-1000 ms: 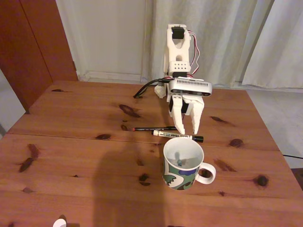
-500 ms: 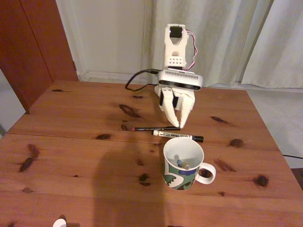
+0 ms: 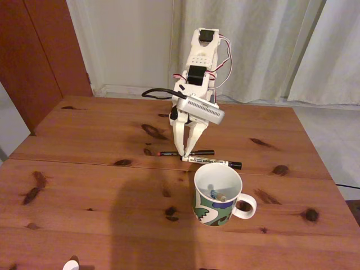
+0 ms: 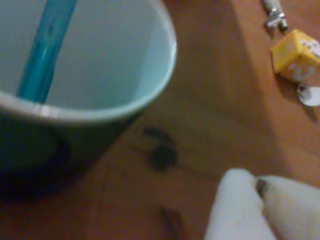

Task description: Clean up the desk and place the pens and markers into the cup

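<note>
Reddish pine worktop (image 3: 84,185), knotted. White arm, end effector (image 3: 185,153) clenched and empty, tips raised well above the worktop. Patterned cup (image 3: 216,194) nearer the camera, teal marker (image 4: 47,47) leaning inside. White marker (image 3: 211,162) lying between pen and cup.

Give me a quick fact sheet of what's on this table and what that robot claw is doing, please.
surface: wooden desk with dark knots
cup: patterned mug, upright, handle to the right in the fixed view
inside cup: a teal marker leaning on the wall
loose on desk: thin black pen and white marker, lying side by side behind the cup
gripper: fingers together, tips raised well above the desk, holding nothing
other items: yellow cube in the wrist view
</note>
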{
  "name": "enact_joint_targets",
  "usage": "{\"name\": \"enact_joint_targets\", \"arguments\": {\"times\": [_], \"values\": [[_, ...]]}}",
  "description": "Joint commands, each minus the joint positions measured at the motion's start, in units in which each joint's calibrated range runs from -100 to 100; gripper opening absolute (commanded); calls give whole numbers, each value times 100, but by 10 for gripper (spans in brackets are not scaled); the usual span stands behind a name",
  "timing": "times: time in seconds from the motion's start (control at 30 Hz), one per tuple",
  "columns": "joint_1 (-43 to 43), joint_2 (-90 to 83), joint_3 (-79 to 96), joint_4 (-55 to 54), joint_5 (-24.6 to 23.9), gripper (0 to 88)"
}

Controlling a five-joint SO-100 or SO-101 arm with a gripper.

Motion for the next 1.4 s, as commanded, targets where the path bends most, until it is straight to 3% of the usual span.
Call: {"name": "enact_joint_targets", "arguments": {"times": [0.0,0.4,0.7,1.07,1.37], "values": [[164,-356,-319,35,439,10],[663,-381,-120,35,1874,10],[711,-1060,330,121,2099,10],[1033,-2442,-93,3141,3037,10],[1266,-1904,-1437,5670,3603,10]]}}
